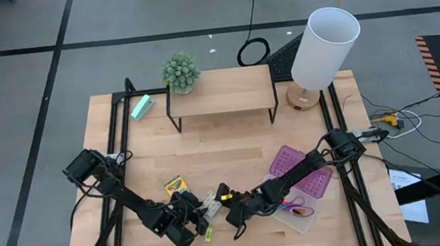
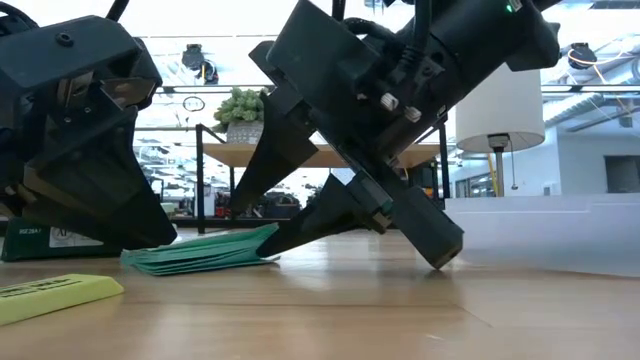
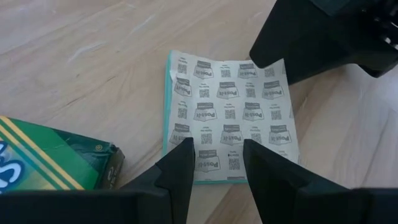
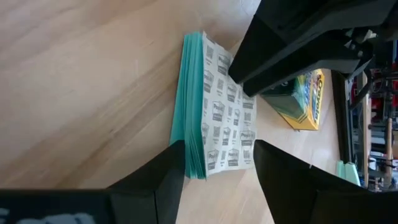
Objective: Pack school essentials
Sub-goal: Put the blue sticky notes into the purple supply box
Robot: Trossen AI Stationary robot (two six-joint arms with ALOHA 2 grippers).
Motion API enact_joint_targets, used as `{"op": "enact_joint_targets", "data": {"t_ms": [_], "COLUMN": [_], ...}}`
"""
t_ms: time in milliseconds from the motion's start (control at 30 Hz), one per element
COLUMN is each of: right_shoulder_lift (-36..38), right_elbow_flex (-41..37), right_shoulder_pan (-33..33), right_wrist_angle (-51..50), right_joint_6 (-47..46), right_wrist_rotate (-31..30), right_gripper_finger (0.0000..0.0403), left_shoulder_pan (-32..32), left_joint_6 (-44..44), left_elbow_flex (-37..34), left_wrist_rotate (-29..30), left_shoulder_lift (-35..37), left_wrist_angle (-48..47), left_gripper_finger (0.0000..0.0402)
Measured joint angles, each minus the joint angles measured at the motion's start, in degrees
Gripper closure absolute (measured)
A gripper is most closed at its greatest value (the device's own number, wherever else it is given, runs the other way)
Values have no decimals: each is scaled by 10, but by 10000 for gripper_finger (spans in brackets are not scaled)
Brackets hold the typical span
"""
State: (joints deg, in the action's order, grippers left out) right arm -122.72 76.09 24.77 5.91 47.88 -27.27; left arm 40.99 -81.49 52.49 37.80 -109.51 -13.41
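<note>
A greenish patterned card pack (image 3: 230, 118) lies flat on the wooden table (image 1: 231, 150), between my two grippers. My left gripper (image 3: 221, 158) is at the pack's left end. My right gripper (image 4: 217, 180) is open, with one finger on either side of the pack's (image 4: 214, 118) right end. The yellow-green crayon box (image 1: 176, 185) lies just beyond the left gripper (image 1: 191, 220). A tiny yellow piece (image 1: 210, 235) lies near the front edge. Purple-handled scissors (image 1: 297, 210) lie in the clear box. My left gripper is at the card pack's left end (image 3: 211, 177), fingers slanting down from the table's left; I cannot tell whether it touches. My right gripper slants down from the table's right. Its lower fingertip (image 2: 275, 243) meets the pack's right end (image 2: 262, 238) at table level; whether it touches, I cannot tell.
The clear box with its purple lid (image 1: 300, 182) stands open at the right, under my right arm. A wooden shelf (image 1: 219, 90) with a plant (image 1: 180, 71), a lamp (image 1: 323, 47) and a mint-green block (image 1: 142, 106) stand along the far side.
</note>
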Motion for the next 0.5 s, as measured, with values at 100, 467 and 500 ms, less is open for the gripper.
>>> {"op": "enact_joint_targets", "data": {"t_ms": [100, 467, 500], "right_shoulder_lift": [0, 1, 1], "right_elbow_flex": [0, 0, 0], "right_shoulder_pan": [0, 1, 1], "right_wrist_angle": [1, 1, 1], "right_joint_6": [0, 0, 0], "right_wrist_rotate": [0, 2, 2], "right_gripper_finger": [220, 281, 287], "left_shoulder_pan": [0, 0, 0], "left_joint_6": [0, 3, 4], "left_elbow_flex": [0, 0, 0], "left_wrist_rotate": [0, 0, 0], "left_shoulder_lift": [0, 0, 0], "left_wrist_angle": [0, 0, 0], "left_gripper_finger": [257, 257, 257]}}
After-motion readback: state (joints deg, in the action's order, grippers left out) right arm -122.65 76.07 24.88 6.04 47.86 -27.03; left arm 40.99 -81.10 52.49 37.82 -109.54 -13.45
